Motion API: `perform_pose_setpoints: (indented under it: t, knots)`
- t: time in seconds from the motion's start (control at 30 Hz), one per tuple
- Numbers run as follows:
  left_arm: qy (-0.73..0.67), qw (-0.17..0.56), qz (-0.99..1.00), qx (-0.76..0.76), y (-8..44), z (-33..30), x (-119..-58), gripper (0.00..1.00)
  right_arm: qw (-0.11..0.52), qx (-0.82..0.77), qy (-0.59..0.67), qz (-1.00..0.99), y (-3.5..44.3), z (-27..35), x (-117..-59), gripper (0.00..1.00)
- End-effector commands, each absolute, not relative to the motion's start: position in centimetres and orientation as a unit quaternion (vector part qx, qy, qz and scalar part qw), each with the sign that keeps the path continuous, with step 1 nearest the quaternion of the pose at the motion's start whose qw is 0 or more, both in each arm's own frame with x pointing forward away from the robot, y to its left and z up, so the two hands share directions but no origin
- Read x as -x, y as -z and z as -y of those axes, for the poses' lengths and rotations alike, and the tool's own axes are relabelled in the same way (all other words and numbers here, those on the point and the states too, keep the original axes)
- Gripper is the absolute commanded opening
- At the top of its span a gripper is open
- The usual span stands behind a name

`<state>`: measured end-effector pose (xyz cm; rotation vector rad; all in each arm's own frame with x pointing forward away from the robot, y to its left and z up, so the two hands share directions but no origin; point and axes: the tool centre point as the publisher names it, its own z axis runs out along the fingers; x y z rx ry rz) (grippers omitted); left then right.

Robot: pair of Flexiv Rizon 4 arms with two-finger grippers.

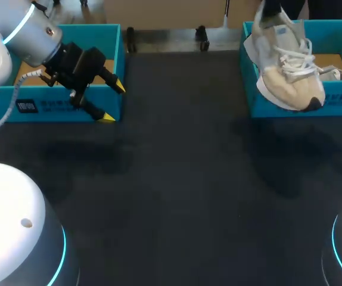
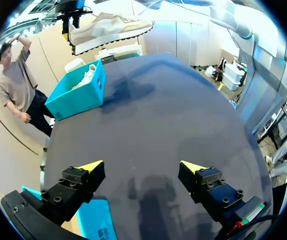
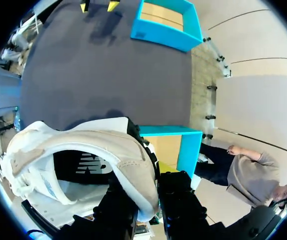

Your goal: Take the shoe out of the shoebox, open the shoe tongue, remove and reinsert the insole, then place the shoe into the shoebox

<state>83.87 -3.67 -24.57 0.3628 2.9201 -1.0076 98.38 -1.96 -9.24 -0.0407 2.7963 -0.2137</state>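
The right gripper [image 3: 151, 197] is clamped on the heel wall of the shoe [image 1: 290, 71], holding it above the shoebox [image 1: 338, 104] at the tabletop's [image 1: 177, 179] far right corner. The left gripper [image 1: 112, 102] is wide open and empty beside the far-left box [image 1: 40, 107].

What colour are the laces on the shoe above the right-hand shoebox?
White, on the cream and white fabric sneaker; the laces show best in the head view.
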Motion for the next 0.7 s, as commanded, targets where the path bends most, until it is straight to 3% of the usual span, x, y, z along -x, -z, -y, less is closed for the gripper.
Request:
perform_pose_setpoints:
  t: [0.03, 0.47, 0.7]
  knots:
    - [0.322, 0.016, -0.939, -0.117, 24.5, 3.6, -83.8, 1.0, 0.169, 0.017, 0.065, -0.983, 9.2, 2.3, -98.2, 0.0]
    - [0.322, 0.016, -0.939, -0.117, 24.5, 3.6, -83.8, 1.0, 0.169, 0.017, 0.065, -0.983, 9.2, 2.3, -98.2, 0.0]
    - [0.322, 0.016, -0.939, -0.117, 24.5, 3.6, -83.8, 1.0, 0.157, 0.004, 0.082, -0.984, 10.1, 5.7, -100.9, 0.0]
